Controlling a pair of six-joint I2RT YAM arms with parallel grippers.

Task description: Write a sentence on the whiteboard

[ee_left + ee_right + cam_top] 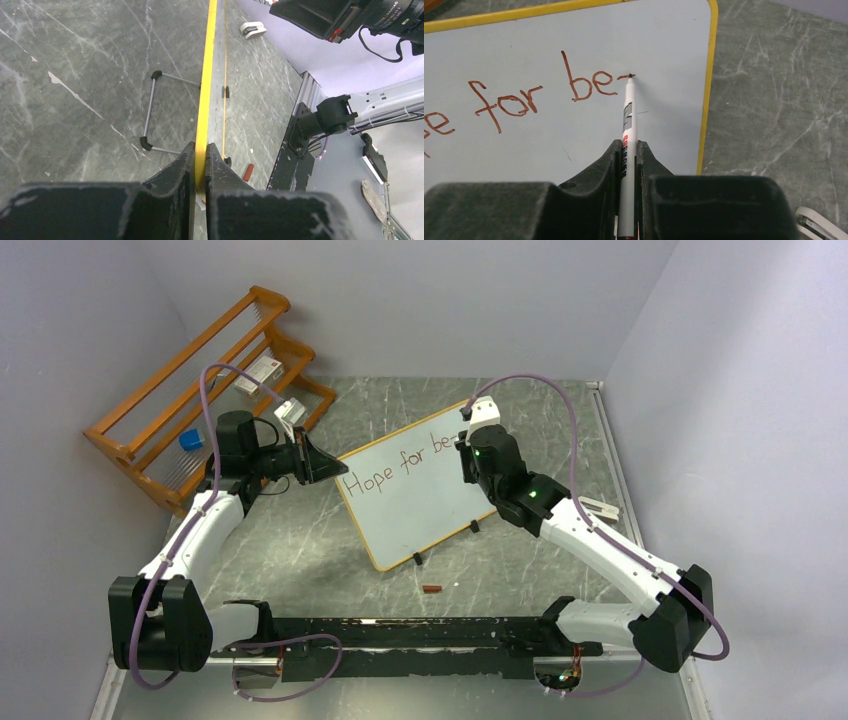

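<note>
table [300, 560]: grey marbled top; a small red piece [431, 588] lies just in front of the whiteboard [420, 515]
whiteboard: mid-table between the two arms, turned at an angle; yellow-wood rim; two black feet on its near edge rest on the table
left gripper [200, 150]: clenched on the whiteboard's left-hand rim, one finger on each face
sentence [400, 462]: one slanted row, reading "Hope for be" and then a short dash; strokes reddish-brown in the right wrist view
right gripper [628, 147]: clamped on a white marker [628, 110], barrel between the fingers
marker tip: touching the board at the end of the dash, near the right rim
rack [200, 390]: orange wood, against the far left wall
</note>
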